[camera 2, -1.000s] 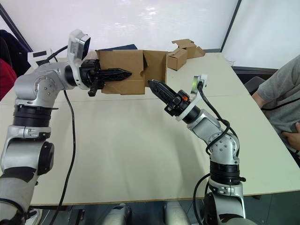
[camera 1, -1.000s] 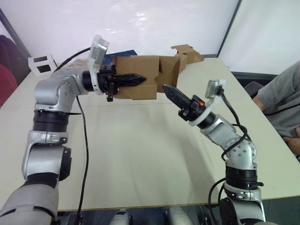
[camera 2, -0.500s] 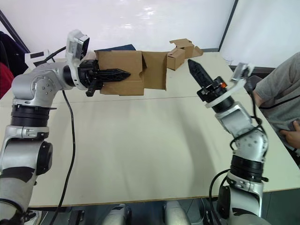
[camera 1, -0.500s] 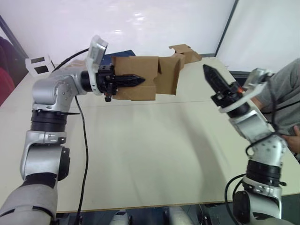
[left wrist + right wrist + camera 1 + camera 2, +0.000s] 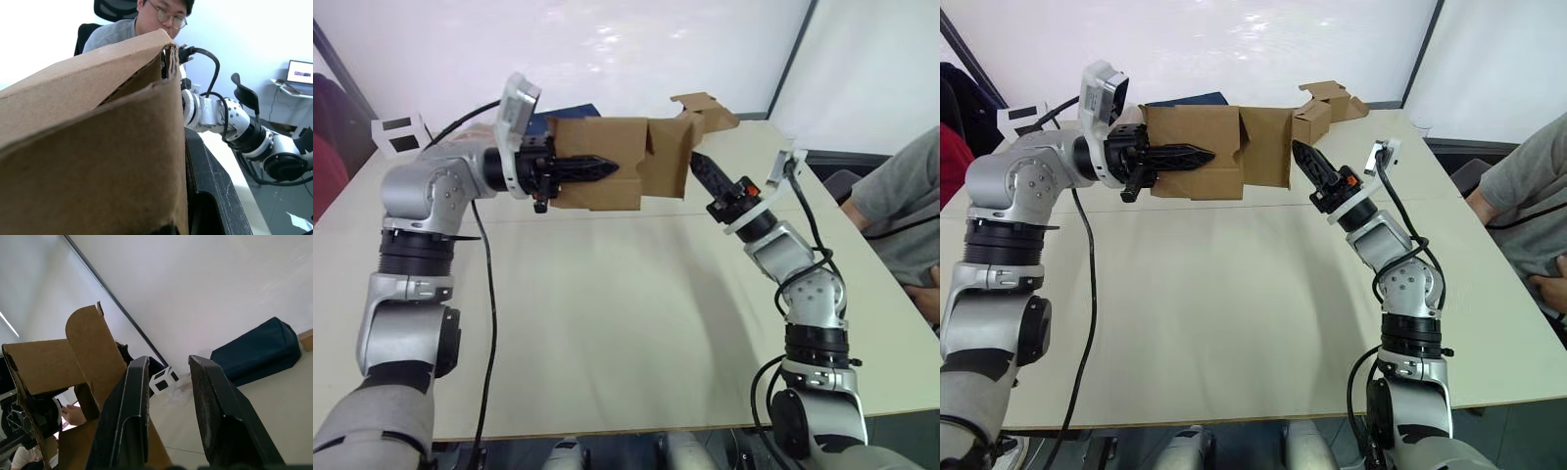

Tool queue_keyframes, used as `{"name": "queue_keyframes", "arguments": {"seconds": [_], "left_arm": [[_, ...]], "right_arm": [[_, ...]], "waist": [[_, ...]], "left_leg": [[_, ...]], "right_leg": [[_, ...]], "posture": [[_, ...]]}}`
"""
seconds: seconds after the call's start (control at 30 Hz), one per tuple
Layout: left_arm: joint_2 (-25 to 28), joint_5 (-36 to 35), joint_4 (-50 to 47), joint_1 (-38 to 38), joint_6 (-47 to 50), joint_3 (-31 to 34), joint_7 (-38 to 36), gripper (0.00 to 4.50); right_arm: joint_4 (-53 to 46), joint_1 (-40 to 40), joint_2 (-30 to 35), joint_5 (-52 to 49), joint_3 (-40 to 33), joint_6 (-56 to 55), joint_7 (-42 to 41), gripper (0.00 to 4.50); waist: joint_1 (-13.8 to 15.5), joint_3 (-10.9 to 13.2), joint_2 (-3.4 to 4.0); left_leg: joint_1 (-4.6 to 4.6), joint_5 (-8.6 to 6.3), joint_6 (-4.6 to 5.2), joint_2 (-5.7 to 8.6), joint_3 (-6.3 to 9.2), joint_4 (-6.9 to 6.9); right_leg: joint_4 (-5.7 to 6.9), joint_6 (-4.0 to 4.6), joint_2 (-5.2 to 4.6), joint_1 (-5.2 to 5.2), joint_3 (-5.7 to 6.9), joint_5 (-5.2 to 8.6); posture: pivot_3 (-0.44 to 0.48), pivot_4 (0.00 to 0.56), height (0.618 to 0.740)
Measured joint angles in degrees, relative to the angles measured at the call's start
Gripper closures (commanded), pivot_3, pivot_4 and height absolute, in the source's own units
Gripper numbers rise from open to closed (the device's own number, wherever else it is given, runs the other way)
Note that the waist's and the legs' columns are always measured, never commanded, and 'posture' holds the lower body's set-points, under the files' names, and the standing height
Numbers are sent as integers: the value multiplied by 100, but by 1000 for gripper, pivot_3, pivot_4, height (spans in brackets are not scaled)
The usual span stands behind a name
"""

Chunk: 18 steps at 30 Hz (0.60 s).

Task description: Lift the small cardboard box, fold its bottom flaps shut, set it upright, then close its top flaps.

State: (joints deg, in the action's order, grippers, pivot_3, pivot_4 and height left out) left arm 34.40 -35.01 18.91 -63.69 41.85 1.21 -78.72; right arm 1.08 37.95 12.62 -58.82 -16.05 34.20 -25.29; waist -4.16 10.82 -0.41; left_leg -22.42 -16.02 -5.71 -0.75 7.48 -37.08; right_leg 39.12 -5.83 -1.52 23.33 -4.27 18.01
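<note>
Above the surface [image 5: 607, 323] the left end effector [image 5: 597, 168] is clamped on the small cardboard box [image 5: 607, 162], held up in the air | right end effector [image 5: 703, 168] slightly open, empty, beside the hanging flap [image 5: 668, 162] | wide bare room below.

A pale beige table [image 5: 607, 323] fills most of the head views, with a seam across it. Behind it stands a white wall [image 5: 607, 49], brightly lit, with dark slanted frame bars at 1 o'clock [image 5: 793, 59] and 10 o'clock. A person in grey [image 5: 901, 211] sits at 3 o'clock. In the left wrist view, a black office chair [image 5: 115, 7] stands behind the person, and a laptop [image 5: 301, 73] sits on a far desk.
</note>
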Motion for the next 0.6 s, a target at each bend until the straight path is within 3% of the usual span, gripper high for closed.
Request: {"name": "queue_keyframes", "arguments": {"seconds": [0.6], "left_arm": [[-10,18,5,0,-18,-3,8,4500]], "right_arm": [[-706,-374,-253,-781,160,612,-293,3276]], "waist": [[-1,0,0]], "left_leg": [[0,0,0,0,0,-1]], "right_leg": [[0,0,-1,0,0,0]], "posture": [[0,150,740]]}}
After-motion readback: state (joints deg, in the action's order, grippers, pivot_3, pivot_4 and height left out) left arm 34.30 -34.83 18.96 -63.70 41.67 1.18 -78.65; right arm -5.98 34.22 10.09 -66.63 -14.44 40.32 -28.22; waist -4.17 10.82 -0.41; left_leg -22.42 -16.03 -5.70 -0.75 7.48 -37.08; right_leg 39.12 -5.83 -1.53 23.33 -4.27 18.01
